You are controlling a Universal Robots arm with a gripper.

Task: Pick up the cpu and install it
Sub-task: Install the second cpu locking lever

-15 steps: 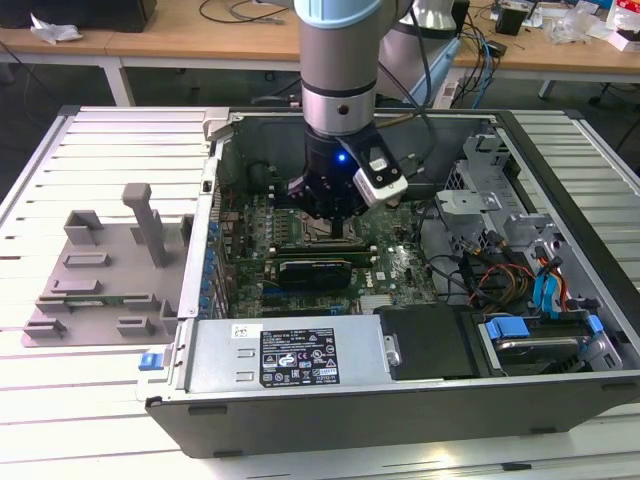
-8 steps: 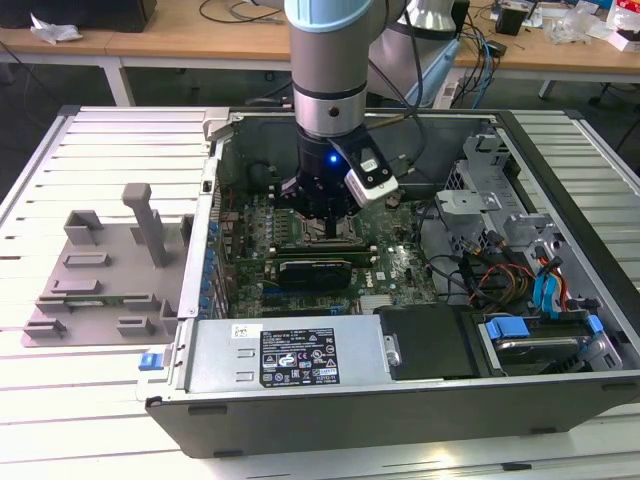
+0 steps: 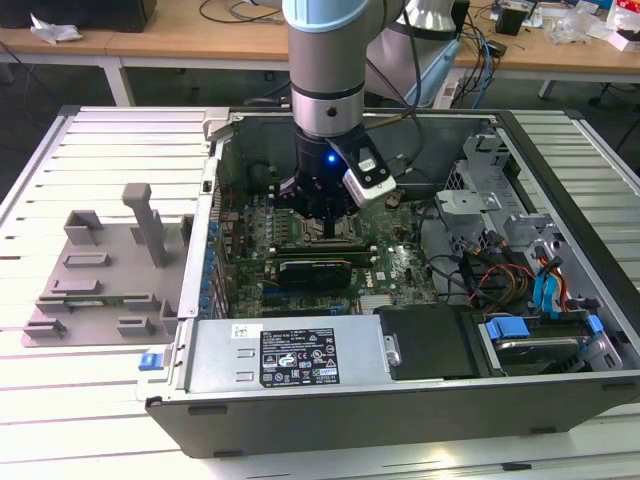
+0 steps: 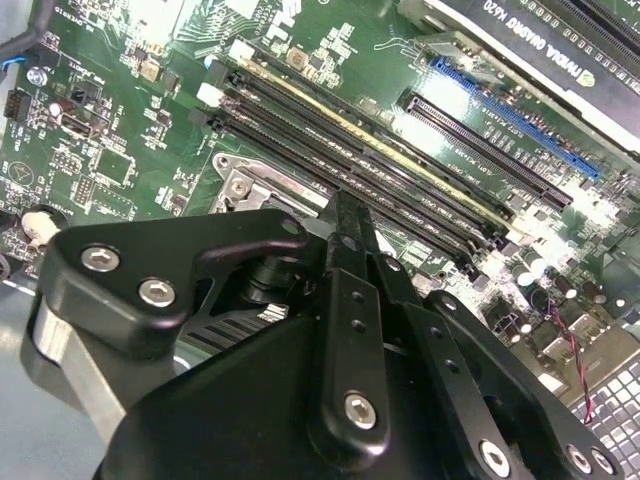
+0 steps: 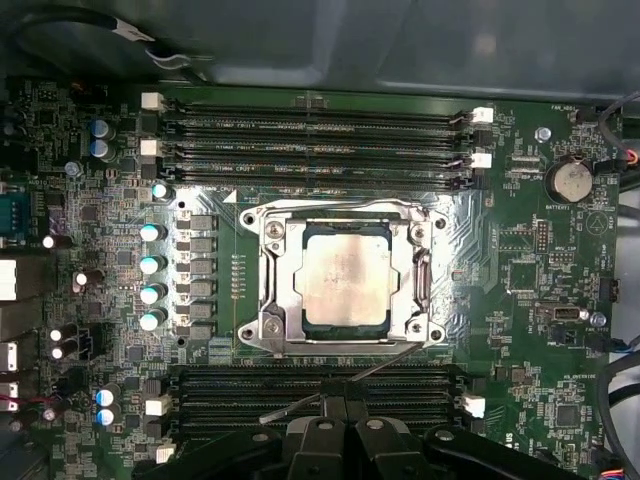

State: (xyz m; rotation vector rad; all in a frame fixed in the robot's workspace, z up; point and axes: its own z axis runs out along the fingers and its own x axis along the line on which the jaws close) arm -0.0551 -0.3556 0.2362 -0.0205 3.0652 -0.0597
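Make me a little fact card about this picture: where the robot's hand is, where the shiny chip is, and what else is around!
hand: the hand hangs low inside the open computer case, over the motherboard
cpu: the cpu lies flat in the socket frame, silver top up
holding: nothing seen in the hand
memory slots: long black memory slots run on two sides of the socket frame
fixture tray: a grey fixture tray sits outside the case, toward the exterior view's left
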